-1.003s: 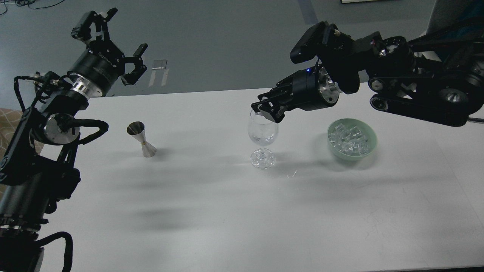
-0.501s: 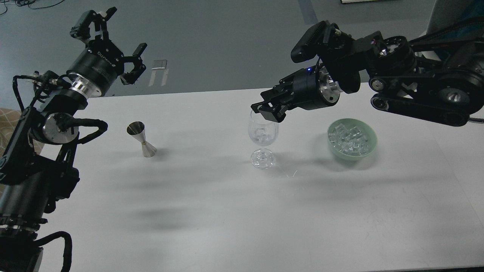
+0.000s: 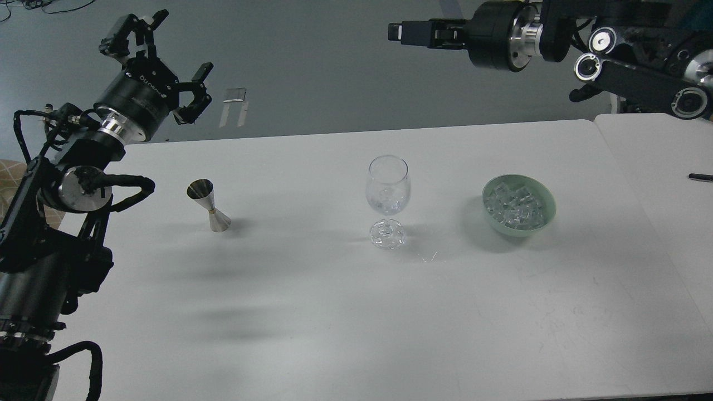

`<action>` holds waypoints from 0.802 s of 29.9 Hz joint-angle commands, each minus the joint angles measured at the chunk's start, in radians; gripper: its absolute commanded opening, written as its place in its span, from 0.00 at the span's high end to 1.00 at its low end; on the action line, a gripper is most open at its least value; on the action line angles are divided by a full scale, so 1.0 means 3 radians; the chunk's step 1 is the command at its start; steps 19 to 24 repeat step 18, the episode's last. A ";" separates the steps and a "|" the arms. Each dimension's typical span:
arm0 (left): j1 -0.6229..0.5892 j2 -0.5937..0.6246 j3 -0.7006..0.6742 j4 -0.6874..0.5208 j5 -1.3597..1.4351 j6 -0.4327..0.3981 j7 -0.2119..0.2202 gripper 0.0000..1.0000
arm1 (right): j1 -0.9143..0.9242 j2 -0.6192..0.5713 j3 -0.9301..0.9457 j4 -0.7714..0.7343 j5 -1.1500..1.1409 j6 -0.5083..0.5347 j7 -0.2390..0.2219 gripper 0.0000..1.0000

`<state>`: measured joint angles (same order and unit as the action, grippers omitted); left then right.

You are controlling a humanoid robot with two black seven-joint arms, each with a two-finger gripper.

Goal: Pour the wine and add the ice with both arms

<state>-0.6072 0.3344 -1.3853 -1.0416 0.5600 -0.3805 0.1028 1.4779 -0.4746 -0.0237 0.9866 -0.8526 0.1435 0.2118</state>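
A clear stemmed wine glass point(image 3: 388, 192) stands upright at the table's middle, with a few clear ice lumps point(image 3: 387, 198) in its bowl. More ice point(image 3: 513, 205) fills a pale green bowl point(image 3: 543, 218) to its right. My left gripper point(image 3: 179, 43) is open and empty, raised above the table's back left corner. My right gripper point(image 3: 396, 32) is high above the back edge, pointing left, far above the glass. It is seen side-on and its fingers cannot be told apart.
A silver double-cone jigger point(image 3: 209, 206) stands left of the glass, upright. A second white table point(image 3: 657, 167) adjoins on the right with a small black object point(image 3: 700, 177) on it. Grey floor lies beyond the back edge.
My right gripper has lifted from just over the glass's rim up and back, high above the table. The left arm has barely moved. The glass, bowl and jigger have not moved.
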 commanded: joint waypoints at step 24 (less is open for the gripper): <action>-0.0154 -0.0041 -0.0010 0.0695 0.0000 -0.0361 -0.0102 0.02 | -0.1833 0.0861 0.2482 -0.0645 0.1748 0.0012 0.0352 0.01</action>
